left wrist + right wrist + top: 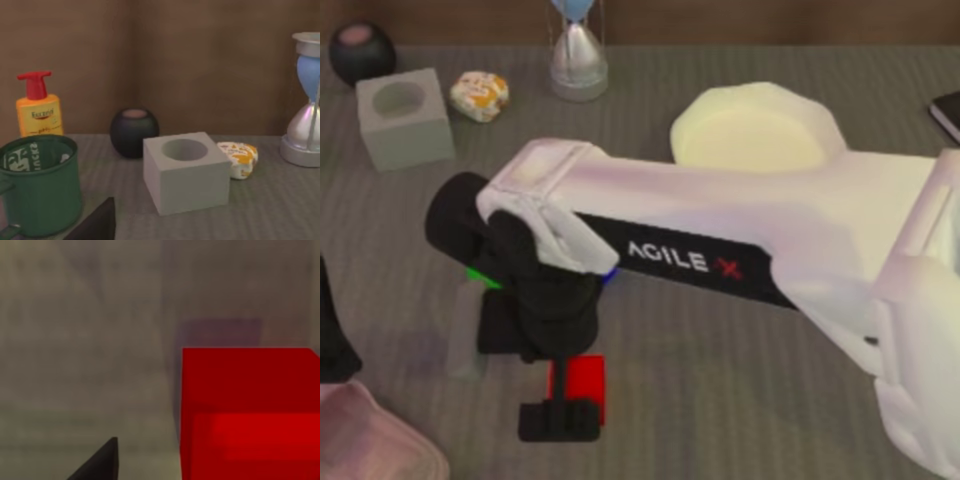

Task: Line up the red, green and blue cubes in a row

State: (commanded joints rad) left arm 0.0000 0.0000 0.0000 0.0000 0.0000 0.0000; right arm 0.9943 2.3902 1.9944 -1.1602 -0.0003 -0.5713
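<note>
The red cube (584, 384) lies on the table near the front, left of centre, and fills one side of the right wrist view (250, 415). My right arm reaches across from the right, and its gripper (560, 408) hangs open right over this cube; one dark fingertip (104, 462) shows with a gap to the cube's side. The wrist hides most of the other two cubes: only a sliver of the green cube (480, 277) and of the blue cube (609, 275) peeps out behind the red one. My left gripper (332, 335) is parked at the left edge, open.
At the back left stand a pale grey block with a round hollow (405, 118), a dark ball (362, 52), a yellow-white lump (480, 95) and an hourglass (578, 55). A cream dish (755, 125) sits mid-back. A green mug (40, 185) and an orange bottle (39, 110) show in the left wrist view.
</note>
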